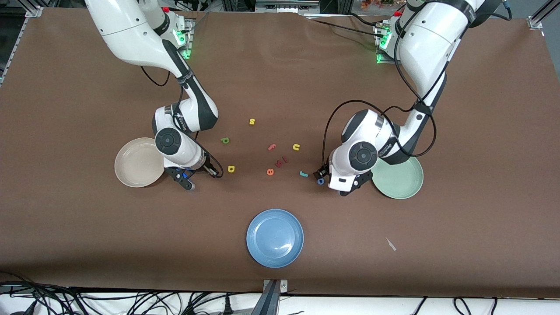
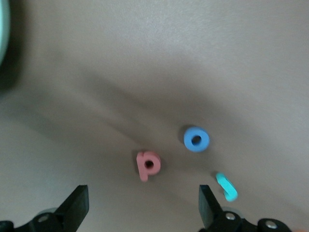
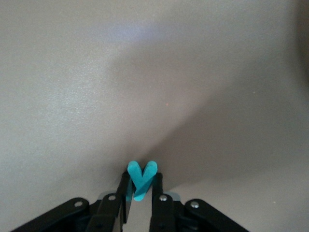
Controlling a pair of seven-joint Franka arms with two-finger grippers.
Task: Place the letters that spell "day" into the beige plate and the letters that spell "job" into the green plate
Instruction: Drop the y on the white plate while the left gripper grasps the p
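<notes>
Both plates bare: right gripper [image 3: 140,193] clamped on teal y [image 3: 141,179] beside beige plate [image 1: 131,168]; left gripper [image 2: 142,208] spread above b [image 2: 147,165], o [image 2: 196,139], j [image 2: 226,186] near green plate [image 1: 404,181]; d [image 1: 225,140], a [image 1: 231,169] wait.

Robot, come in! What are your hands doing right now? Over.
Right tool shut on teal y, beside beige plate. Left tool open over pink b, blue o. Nothing in the way.

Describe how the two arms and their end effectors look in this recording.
Both are glossy white jointed arms with black bands at the joints and round dark caps on the wrists. Loose black cables loop beside each. Green lights glow at both bases. The left end effector and right end effector have slim black fingers on black mounts.
</notes>
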